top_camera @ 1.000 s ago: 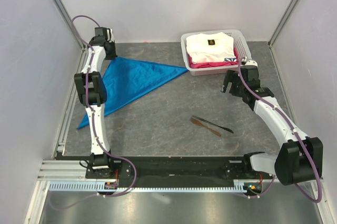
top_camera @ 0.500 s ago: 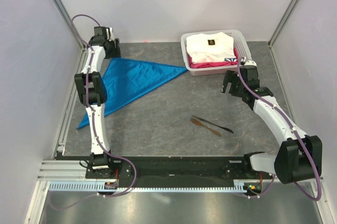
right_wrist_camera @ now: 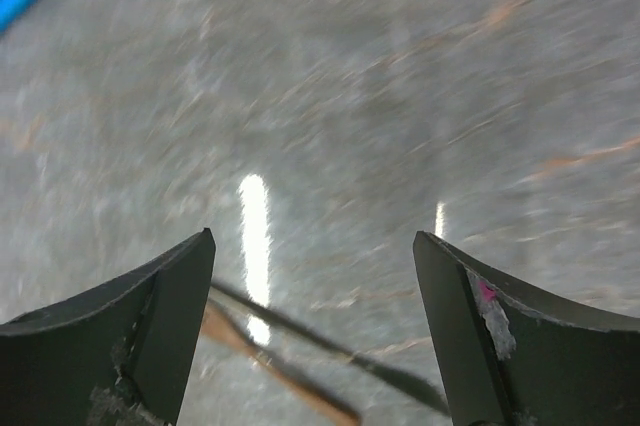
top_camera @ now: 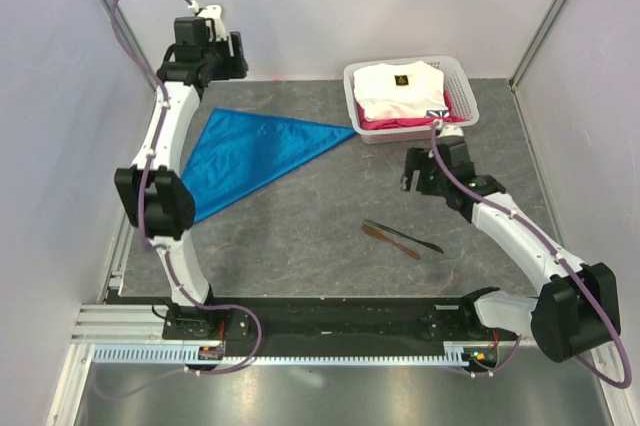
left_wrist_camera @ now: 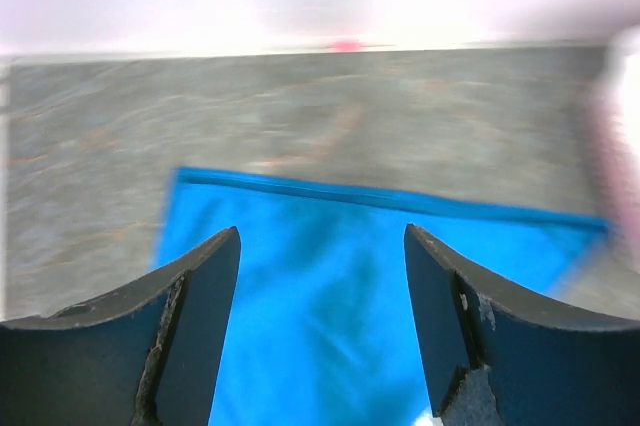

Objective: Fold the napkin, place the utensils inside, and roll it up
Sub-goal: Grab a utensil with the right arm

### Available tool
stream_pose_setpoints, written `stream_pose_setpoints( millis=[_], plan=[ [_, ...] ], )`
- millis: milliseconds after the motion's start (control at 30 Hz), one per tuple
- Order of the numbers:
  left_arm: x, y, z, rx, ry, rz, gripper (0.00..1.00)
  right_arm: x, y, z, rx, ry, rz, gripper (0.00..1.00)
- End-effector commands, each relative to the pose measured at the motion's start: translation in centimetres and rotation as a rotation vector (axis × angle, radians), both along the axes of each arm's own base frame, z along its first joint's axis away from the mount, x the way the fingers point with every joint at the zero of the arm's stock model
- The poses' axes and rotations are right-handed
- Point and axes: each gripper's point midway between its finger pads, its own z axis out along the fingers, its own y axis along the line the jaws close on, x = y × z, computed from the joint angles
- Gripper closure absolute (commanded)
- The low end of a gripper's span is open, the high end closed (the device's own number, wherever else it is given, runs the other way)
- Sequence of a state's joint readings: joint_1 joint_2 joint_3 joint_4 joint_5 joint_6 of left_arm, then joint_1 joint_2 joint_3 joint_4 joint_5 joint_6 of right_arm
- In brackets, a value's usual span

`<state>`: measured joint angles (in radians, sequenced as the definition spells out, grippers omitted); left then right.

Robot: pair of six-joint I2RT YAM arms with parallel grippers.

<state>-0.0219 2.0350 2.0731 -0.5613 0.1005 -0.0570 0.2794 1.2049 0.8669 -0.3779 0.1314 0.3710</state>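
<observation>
Top external view, from the left: the left arm reaches up toward the back wall, and its claw (top_camera: 232, 53) is raised above the table (top_camera: 300, 216), beyond the far corner of the napkin (top_camera: 255, 151). The napkin lies flat as a blue triangle on the left side of the table, its near-left tip hidden behind the arm. From the left wrist, the claw (left_wrist_camera: 320, 246) stands wide with nothing between the fingers; the napkin (left_wrist_camera: 330, 276) below is blurred. Right of centre lie the utensils (top_camera: 402, 239), close together, well apart from the napkin. The right claw (top_camera: 412, 170) hangs beyond them, wide and empty. In the right wrist view the utensils (right_wrist_camera: 300, 366) are smeared and cut off. A basket (top_camera: 468, 96) of clothes sits far right.
</observation>
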Motion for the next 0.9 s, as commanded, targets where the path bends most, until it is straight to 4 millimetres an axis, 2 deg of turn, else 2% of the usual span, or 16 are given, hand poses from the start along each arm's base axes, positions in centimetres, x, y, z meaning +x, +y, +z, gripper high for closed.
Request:
stream_pose_setpoints(
  millis=[0,33,67,100,133,167,200,233,267,300,333,367,433,600,733,867],
  plan=[
    [-5.3,-6.0,3.2,-0.110,-0.029,-0.100,0.26,-2.3,3.7,-2.3,0.019,0.060,0.075,0.11],
    [-6.4,-6.5,3.1,-0.116,-0.017,-0.103,0.26,-3.1,5.0,-2.7,0.012,0.074,0.117,0.11],
    [-8.1,-7.2,0.7,-0.119,0.046,-0.108,0.26,-3.5,5.6,-3.5,0.004,0.097,0.134,0.12],
    [-10.0,-7.4,2.0,-0.136,0.031,-0.111,0.26,-4.2,6.4,-4.0,-0.002,0.116,0.163,0.12],
    [-11.2,-7.4,1.5,-0.137,0.055,-0.112,0.26,-4.7,6.6,-4.6,-0.015,0.142,0.179,0.12],
    [-12.9,-7.8,-0.4,-0.144,0.114,-0.135,0.26,-5.2,6.8,-5.1,-0.027,0.164,0.193,0.12],
    [-14.9,-7.8,0.4,-0.142,0.113,-0.149,0.26,-6.1,7.1,-5.6,-0.051,0.188,0.216,0.12],
    [-15.9,-7.8,0.0,-0.137,0.125,-0.158,0.26,-6.5,7.1,-6.0,-0.067,0.203,0.226,0.13],
    [-17.6,-7.8,-1.7,-0.125,0.165,-0.166,0.25,-6.8,7.1,-6.3,-0.084,0.216,0.232,0.14],
    [-18.6,-7.8,-1.9,-0.127,0.169,-0.165,0.25,-7.5,6.9,-6.8,-0.115,0.236,0.240,0.15],
    [-19.9,-8.0,-0.6,-0.145,0.132,-0.182,0.25,-7.8,6.7,-7.2,-0.137,0.250,0.243,0.16],
    [-21.0,-8.2,-1.7,-0.159,0.157,-0.195,0.25,-8.1,6.6,-7.4,-0.154,0.261,0.243,0.17],
    [-22.3,-8.5,-0.9,-0.180,0.125,-0.223,0.25,-8.8,6.2,-8.0,-0.204,0.286,0.243,0.20],
    [-23.1,-7.8,-3.4,-0.145,0.139,-0.209,0.25,-9.4,5.7,-8.4,-0.280,0.301,0.252,0.27],
    [-23.8,-8.3,-4.5,-0.165,0.178,-0.240,0.25,-9.8,6.9,-8.8,-0.276,0.325,0.328,0.35],
    [-24.5,-8.7,-3.5,-0.192,0.144,-0.258,0.25,-10.6,8.2,-9.7,-0.279,0.367,0.398,0.39]
  ],
)
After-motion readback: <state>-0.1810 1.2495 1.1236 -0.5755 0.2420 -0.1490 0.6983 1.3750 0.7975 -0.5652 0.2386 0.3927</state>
